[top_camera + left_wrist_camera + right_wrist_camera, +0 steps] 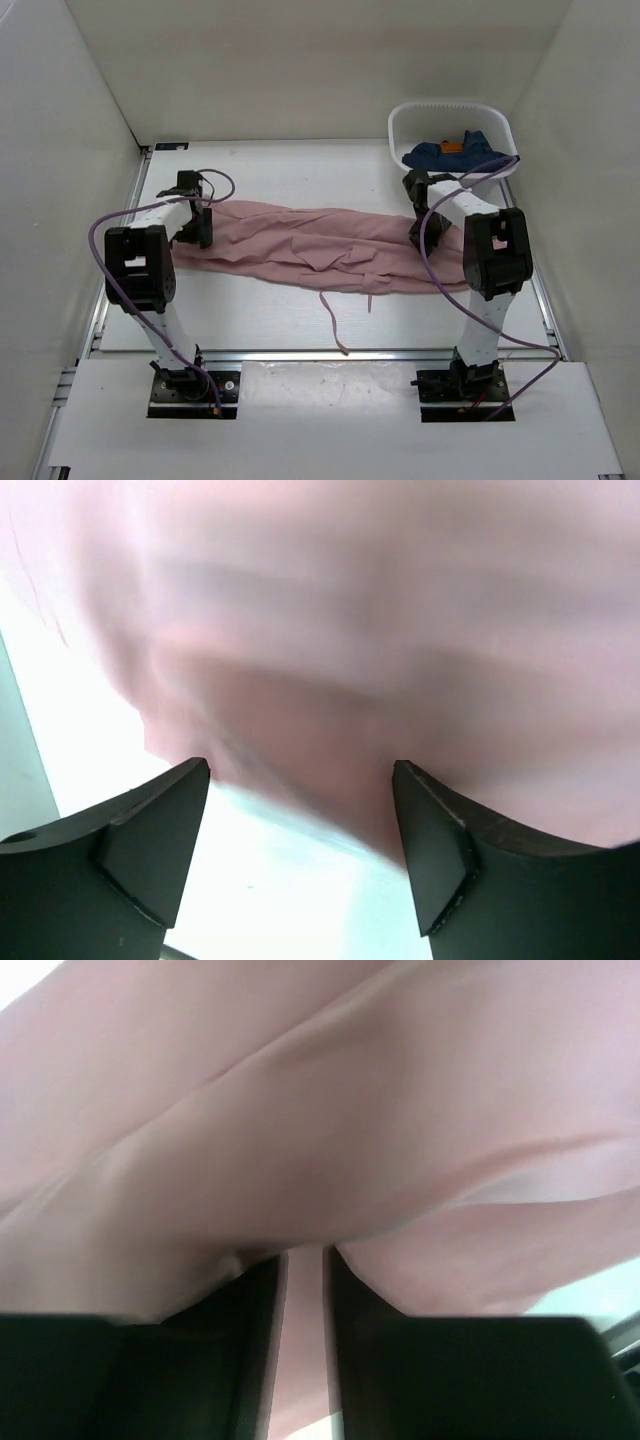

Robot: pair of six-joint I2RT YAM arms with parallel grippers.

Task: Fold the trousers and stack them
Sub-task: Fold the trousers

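The dusty-pink trousers [320, 250] lie stretched left to right across the white table [260, 320], wrinkled, with a thin drawstring [332, 320] trailing toward the front. My left gripper [198, 228] is at their left end. In the left wrist view it [300, 770] stands open, bare table between its fingers and the edge of the trousers [400, 630] just beyond the tips. My right gripper [420, 236] is at their right end. In the right wrist view it [305, 1260] is slightly open over the trousers [300, 1110], with pink fabric in the narrow gap.
A white basket [400, 125] stands at the back right, holding a dark blue garment [445, 152] with an orange patch. White walls close in the table on the left, right and back. Purple cables loop from both arms.
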